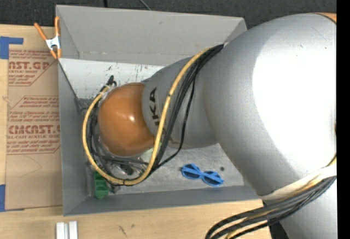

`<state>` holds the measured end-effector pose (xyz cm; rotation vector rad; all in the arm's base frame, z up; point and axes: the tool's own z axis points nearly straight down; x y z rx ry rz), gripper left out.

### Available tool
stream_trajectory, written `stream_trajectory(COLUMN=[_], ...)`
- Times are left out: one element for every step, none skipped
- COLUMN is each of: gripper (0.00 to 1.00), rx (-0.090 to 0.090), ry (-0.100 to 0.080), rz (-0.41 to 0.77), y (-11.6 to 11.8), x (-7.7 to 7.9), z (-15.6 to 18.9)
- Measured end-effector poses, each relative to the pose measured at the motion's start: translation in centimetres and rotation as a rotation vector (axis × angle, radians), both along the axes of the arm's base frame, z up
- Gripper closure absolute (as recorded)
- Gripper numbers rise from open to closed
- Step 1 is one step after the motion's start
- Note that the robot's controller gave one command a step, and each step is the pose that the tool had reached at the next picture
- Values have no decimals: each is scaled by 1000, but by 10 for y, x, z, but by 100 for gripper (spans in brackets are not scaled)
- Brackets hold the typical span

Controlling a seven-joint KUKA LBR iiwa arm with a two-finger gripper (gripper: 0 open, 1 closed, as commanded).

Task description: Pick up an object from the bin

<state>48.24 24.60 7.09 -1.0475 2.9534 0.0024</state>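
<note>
The dark body of my gripper shows just below the orange cover, low in the bin's left part. A small green block-like thing lies right beside it in the near left corner, partly hidden by the cables. I cannot tell whether the gripper touches it. A blue thing shaped like two joined loops lies flat on the bin floor to the right, near the front wall and apart from the gripper.
The arm and its orange cover hide most of the bin's middle and right side. Yellow and black cables loop around the cover down to the green thing. Grey floor shows along the back wall and between the two things.
</note>
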Motion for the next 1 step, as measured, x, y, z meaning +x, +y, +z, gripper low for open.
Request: stream_trajectory(gripper=[100], rx=[1], ry=[-4], rz=[7], y=[-1], x=[39], z=[148])
